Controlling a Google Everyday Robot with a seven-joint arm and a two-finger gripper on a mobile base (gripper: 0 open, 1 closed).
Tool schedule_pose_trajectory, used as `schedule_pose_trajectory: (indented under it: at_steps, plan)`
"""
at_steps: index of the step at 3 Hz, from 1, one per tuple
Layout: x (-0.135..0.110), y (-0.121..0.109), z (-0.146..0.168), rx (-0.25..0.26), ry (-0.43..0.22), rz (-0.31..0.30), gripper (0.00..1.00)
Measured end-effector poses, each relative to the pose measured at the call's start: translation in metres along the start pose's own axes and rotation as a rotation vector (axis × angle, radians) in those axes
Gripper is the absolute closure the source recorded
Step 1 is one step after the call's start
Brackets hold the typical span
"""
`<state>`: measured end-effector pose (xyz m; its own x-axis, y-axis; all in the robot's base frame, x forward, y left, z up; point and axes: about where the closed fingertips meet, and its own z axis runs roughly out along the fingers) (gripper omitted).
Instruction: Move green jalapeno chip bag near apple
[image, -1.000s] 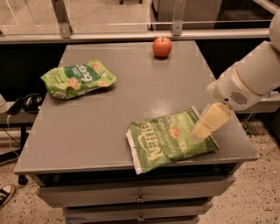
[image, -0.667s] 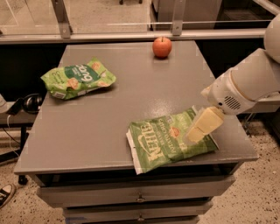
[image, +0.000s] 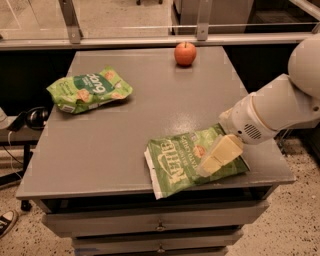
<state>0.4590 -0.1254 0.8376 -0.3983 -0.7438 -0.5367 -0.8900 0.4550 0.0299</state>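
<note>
While the pincer (image: 206, 169) sits over the Kettle bag (image: 172, 162) at the counter's (image: 150, 117) front edge, honestly can't tell if it's apart or clamped. Apple (image: 185, 53) is at the far edge, well apart.

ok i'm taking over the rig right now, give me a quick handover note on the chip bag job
Gripper: low over the right part of the green jalapeno chip bag, at the front right of the table. It has no grip yet.
Bag: lying flat at the table's front edge, its front corner slightly over the edge.
Apple: upright near the back edge, well apart from the bag.
Second green chip bag: on the left side, not part of the job.
Done: the gripper is at the bag.
Left: secure the bag, carry it to the back and set it down beside the apple.
</note>
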Motion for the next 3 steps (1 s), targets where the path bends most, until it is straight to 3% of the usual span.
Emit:
schedule_pose_trajectory:
  at_steps: [1, 3]
  plan:
    - [0.001, -0.002, 0.007, -0.004, -0.013, -0.001, 0.18]
    - [0.000, -0.012, 0.004, 0.015, -0.020, 0.016, 0.64]
